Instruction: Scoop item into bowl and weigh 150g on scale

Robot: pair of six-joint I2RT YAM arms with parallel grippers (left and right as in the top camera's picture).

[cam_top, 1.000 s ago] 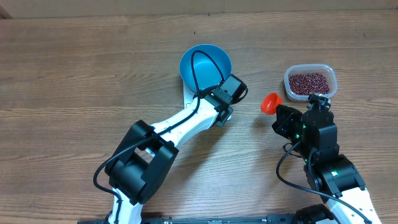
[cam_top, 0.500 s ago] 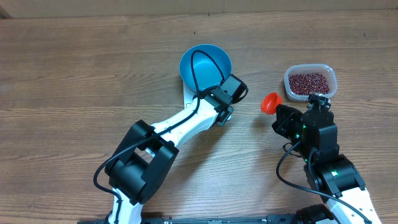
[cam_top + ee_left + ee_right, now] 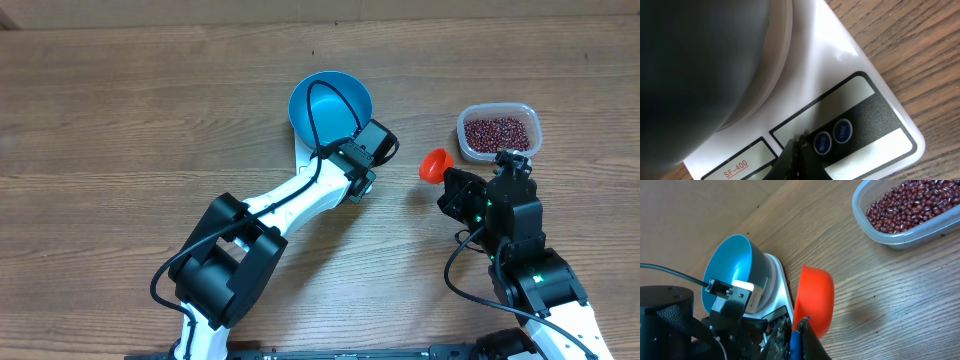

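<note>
Here left gripper (image 3: 796, 159), jaws together, seemingly touches the scale (image 3: 832, 55); right gripper (image 3: 801, 330) clamps a red scoop (image 3: 815, 297)

place: looked like robot lab/test bench, not home kitchen | evid: plain wood-grain table (image 3: 120, 120) w/ left arm (image 3: 290, 205) & right arm (image 3: 520, 250) mounted at its edge | props: kitchen-type only, scale (image 3: 875, 115), blue bowl (image 3: 730, 265), clear tub (image 3: 920, 232) of beans (image 3: 910, 205), red scoop (image 3: 815, 300)

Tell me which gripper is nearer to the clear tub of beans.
Right. The right gripper, holding the orange scoop, sits just beside the tub; the left gripper is farther left, shut at the scale's buttons by the blue bowl.
</note>
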